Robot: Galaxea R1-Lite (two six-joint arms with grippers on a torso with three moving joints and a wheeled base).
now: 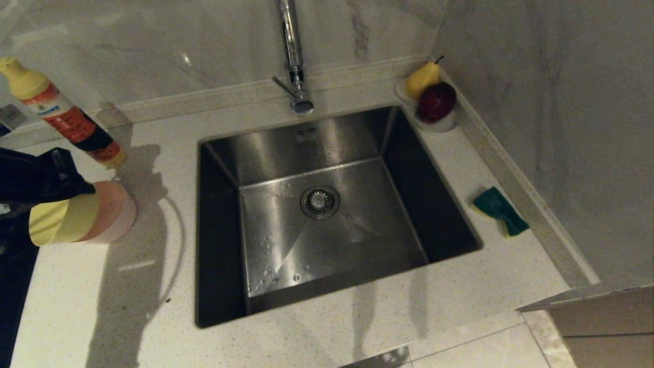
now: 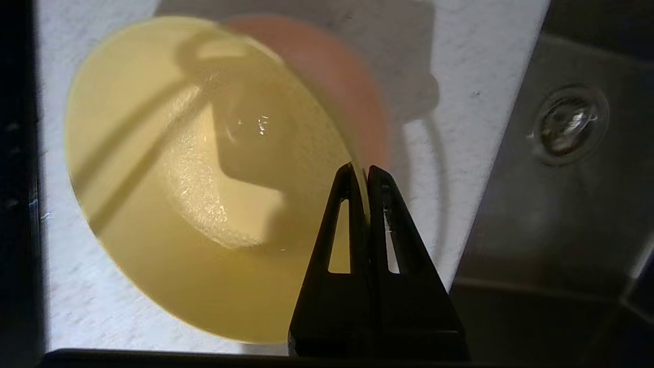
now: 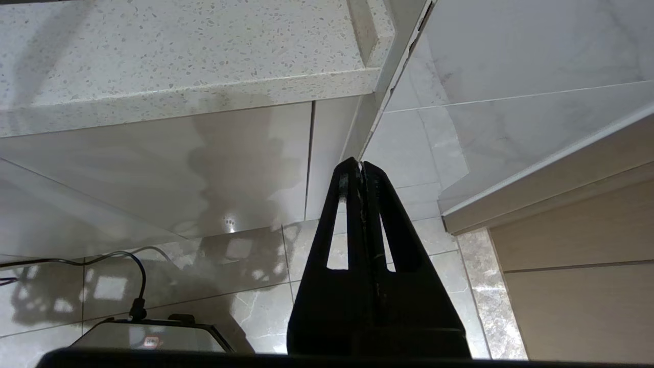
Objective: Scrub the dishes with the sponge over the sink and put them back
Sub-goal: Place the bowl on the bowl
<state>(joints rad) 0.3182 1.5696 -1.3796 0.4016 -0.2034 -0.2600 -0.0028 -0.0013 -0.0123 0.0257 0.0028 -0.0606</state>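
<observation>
- On your left, above the speckled stone counter [image 1: 127, 286], the left gripper [image 2: 360, 171] is clenched on the yellow bowl's [image 1: 61, 222] rim; the pink bowl [image 1: 115, 212] nests beneath it.
- The brushed-steel square sink [image 1: 327, 214] sits centre.
- The sponge [image 1: 499, 211] lies on the counter to the right of the sink.
- Just past the counter edge, your right gripper [image 3: 360, 168] hangs clenched on nothing.

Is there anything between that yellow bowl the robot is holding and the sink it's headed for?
The pink bowl, partly. The left hand grips the yellow bowl by its rim; the pink bowl and then bare counter lie between it and the sink.
</observation>
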